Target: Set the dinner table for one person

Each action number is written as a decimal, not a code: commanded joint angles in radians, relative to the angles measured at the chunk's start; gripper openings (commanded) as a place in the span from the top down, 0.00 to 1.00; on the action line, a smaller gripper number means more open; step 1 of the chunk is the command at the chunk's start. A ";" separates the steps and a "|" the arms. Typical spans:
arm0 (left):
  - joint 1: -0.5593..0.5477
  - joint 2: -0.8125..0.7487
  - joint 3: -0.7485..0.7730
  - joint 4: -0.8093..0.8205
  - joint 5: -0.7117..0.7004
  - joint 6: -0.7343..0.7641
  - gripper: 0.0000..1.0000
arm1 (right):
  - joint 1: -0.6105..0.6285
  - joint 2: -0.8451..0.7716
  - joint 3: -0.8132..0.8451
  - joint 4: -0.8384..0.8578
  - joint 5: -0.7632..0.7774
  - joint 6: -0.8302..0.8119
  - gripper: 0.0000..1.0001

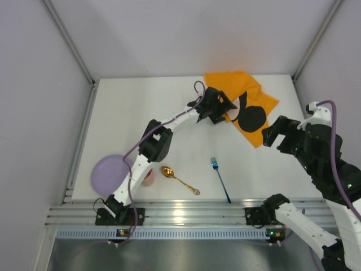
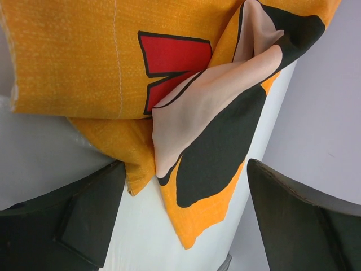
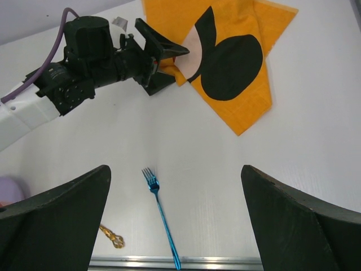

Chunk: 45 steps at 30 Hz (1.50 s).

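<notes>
table: white, spans wall to wall, ribbed rail along near edge by the arm bases
placemat: orange, crumpled, far right corner of table
left gripper: wide open, jaws either side of placemat's folded left edge, nothing gripped
right gripper: wide open, empty, over right edge of table
fork: blue, near edge, right of centre
spoon: gold, left of fork, apart
plate: purple, near left corner
</notes>
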 commanded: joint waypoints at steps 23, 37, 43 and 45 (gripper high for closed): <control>-0.010 -0.132 -0.265 0.041 -0.025 0.017 0.54 | -0.007 0.023 -0.057 0.028 0.026 -0.133 0.00; -0.019 -0.041 -0.173 0.038 0.010 0.043 0.59 | -0.007 0.018 -0.086 0.028 0.010 -0.127 0.00; -0.021 -0.002 -0.121 0.013 0.024 0.047 0.60 | -0.007 0.008 -0.083 0.018 0.021 -0.122 0.00; -0.021 -0.005 -0.129 0.010 0.024 0.052 0.72 | -0.005 0.006 -0.083 0.014 0.024 -0.120 0.00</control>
